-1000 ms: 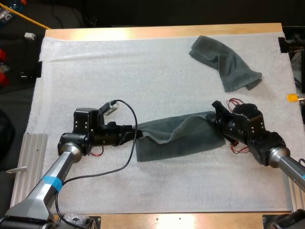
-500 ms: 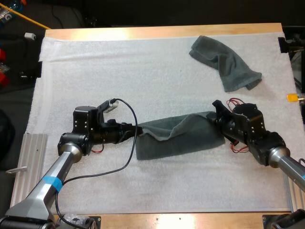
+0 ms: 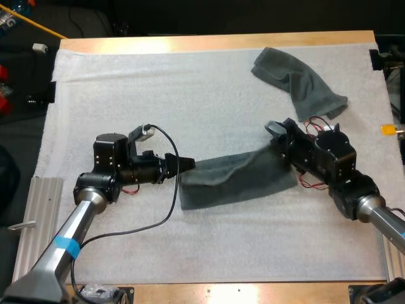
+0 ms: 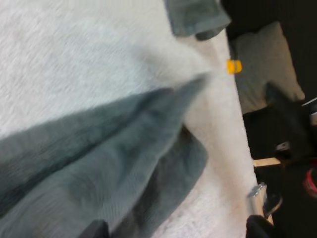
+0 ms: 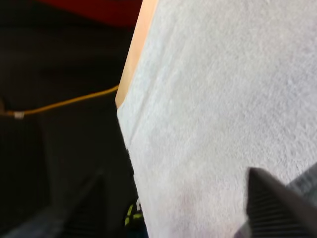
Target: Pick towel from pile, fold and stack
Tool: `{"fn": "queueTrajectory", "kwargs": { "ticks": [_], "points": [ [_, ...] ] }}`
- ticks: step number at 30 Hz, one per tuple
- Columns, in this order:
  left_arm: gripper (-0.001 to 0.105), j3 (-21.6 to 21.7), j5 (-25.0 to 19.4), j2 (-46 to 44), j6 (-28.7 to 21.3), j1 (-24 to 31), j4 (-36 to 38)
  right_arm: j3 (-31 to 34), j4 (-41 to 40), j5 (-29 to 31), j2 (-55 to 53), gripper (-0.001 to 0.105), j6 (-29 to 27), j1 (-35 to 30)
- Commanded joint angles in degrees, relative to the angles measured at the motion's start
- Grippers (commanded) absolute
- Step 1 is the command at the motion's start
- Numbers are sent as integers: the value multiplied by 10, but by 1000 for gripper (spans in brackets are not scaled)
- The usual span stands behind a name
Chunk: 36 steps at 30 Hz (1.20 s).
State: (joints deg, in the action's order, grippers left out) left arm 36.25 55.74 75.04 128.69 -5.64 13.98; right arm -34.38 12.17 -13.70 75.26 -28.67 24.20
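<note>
A dark grey-green towel [image 3: 235,180] lies folded in a long strip across the middle of the white mat [image 3: 190,95]. My left gripper [image 3: 184,164] sits at its left end, open, the fingers standing wide apart over the towel [image 4: 109,168] in the left wrist view. My right gripper [image 3: 277,134] hovers just above the strip's right end; the right wrist view shows it open [image 5: 173,191] over bare mat. A second towel [image 3: 300,81], crumpled, lies at the mat's far right corner, and the left wrist view catches its edge [image 4: 195,17].
A ribbed metal plate [image 3: 43,204] lies beside the mat at the near left. The wooden table edge [image 5: 133,64] runs along the mat's side, with dark space beyond it.
Both grippers have opened and let go of the towel. Its raised fold still stands up. The right gripper has risen and moved away from the strip's end; the left has lifted slightly.
</note>
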Motion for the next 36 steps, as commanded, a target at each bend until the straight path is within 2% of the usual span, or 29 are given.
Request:
{"fn": "queueTrajectory", "kwargs": {
  "ticks": [1,9,13,19,24,25,30,36],
  "points": [
    [56,6,8,-11,3,0,-6,-2,8,-15,-2,67,-12,0],
    [56,7,6,-97,3,0,11,-2,-1,-45,-44,67,-106,0],
    [56,7,3,-141,-1,0,34,-3,-49,-41,-87,67,-157,0],
    [56,7,-27,-235,-12,0,88,-9,-212,-18,-169,67,-274,0],
    [56,7,-73,-316,-33,0,180,-42,-374,24,-229,67,-378,0],
    [56,7,-77,-322,-36,0,190,-45,-392,29,-232,67,-386,0],
    [56,7,-152,-397,-79,0,312,-99,-533,52,-255,67,-460,0],
    [56,7,-174,-473,-103,0,424,-161,-653,89,-254,67,-524,0]
  ]
}}
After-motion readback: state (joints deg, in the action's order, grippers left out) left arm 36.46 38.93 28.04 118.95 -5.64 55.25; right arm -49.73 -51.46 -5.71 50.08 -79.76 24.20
